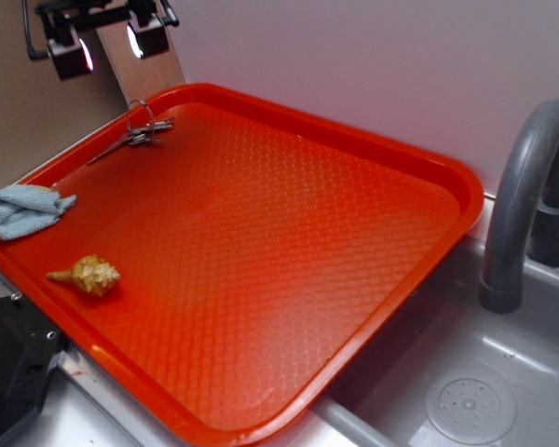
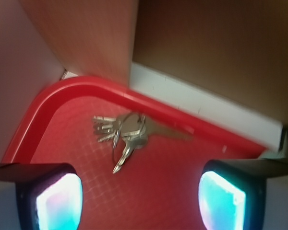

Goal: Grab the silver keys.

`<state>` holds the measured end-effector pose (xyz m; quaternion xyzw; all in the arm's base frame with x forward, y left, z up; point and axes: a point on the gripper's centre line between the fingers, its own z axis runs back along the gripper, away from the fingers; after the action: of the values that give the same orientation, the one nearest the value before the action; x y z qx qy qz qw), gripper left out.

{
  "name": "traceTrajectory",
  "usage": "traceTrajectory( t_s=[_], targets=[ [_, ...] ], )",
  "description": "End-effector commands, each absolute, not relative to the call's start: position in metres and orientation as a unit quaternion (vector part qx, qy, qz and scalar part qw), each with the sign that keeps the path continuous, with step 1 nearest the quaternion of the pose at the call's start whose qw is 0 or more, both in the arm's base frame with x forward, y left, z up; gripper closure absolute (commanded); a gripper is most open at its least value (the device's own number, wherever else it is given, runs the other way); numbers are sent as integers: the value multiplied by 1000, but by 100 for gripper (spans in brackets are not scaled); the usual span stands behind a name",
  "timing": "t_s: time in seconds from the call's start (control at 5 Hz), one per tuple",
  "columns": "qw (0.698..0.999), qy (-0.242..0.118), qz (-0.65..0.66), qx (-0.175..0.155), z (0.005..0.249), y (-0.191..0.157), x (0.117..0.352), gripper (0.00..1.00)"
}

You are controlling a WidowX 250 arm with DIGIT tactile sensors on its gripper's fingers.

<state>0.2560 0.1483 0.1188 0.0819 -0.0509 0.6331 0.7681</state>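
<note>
The silver keys (image 1: 138, 135) lie on the orange-red tray (image 1: 261, 242) near its far left corner, a small bunch on a wire ring with one long thin piece pointing left. My gripper (image 1: 109, 45) hangs open high above them, at the top left of the exterior view. In the wrist view the silver keys (image 2: 125, 135) lie ahead of and between the two lit pads (image 2: 60, 201), which stand wide apart over bare tray with nothing between them; my gripper (image 2: 140, 201) holds nothing.
A light-blue cloth (image 1: 19, 209) drapes over the tray's left rim. A tan spiky seashell (image 1: 88, 276) lies near the tray's front left. A grey faucet (image 1: 526, 196) and sink drain (image 1: 470, 406) are at the right. A brown wall panel (image 2: 211, 48) rises behind the tray corner.
</note>
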Motion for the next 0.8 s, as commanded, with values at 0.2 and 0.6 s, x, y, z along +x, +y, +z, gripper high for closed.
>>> traceTrajectory(
  t_s=[0.2, 0.6],
  targets=[
    [754, -103, 646, 55, 95, 179, 246, 0],
    [758, -64, 645, 64, 68, 188, 261, 0]
  ],
)
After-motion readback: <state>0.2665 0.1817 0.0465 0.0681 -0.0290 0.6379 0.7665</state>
